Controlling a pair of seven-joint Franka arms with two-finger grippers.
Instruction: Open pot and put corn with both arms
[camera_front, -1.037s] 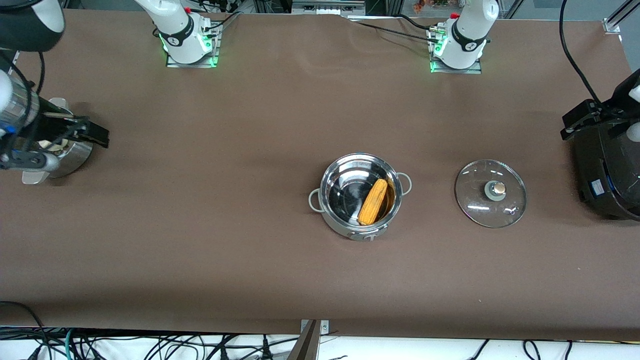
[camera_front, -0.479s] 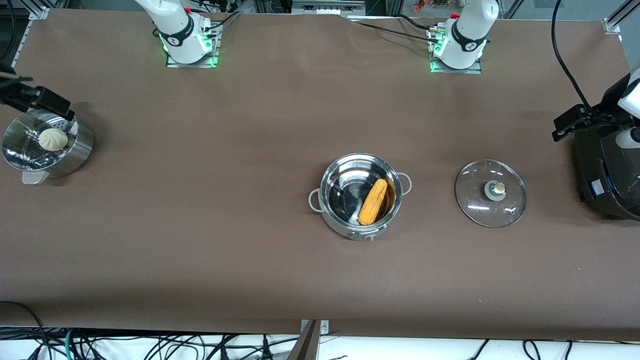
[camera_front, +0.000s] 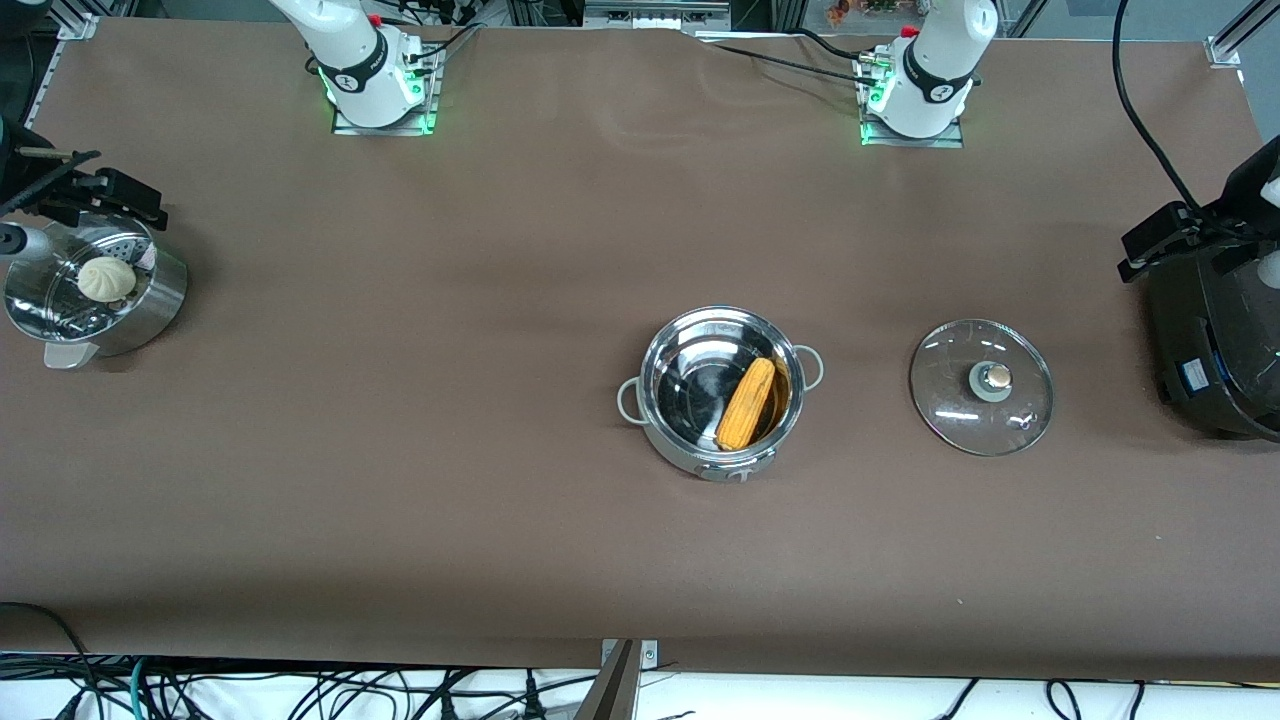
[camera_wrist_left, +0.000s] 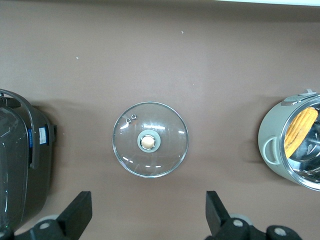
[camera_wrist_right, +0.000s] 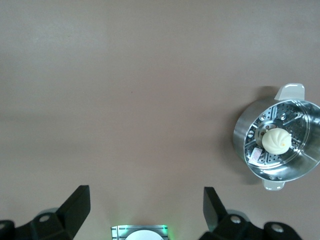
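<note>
Fingers on my left gripper (camera_wrist_left: 147, 220) stand wide apart and hold nothing; the left wrist view shows both black tips with bare brown table (camera_wrist_left: 210, 60) between them. That gripper (camera_front: 1160, 240) hangs in the air at the left arm's end of the table, over the big black appliance (camera_front: 1215, 345). My right gripper (camera_wrist_right: 145, 215) is spread just as wide and is empty too. It (camera_front: 110, 195) sits up over the rim of the steel steamer pan (camera_front: 150, 310) at the right arm's end, and a white bun (camera_front: 106, 278) lies on the pan's perforated insert.

Out from the grippers, I see the pot (camera_front: 720, 392) standing open near the middle of the table, its two loop handles showing on either side. The corn (camera_front: 746, 403) lies inside it, slanted against the wall on the side toward the left arm's end. The glass lid (camera_front: 981, 387) rests flat on the table, knob up, between the pot and the black appliance, apart from both.
</note>
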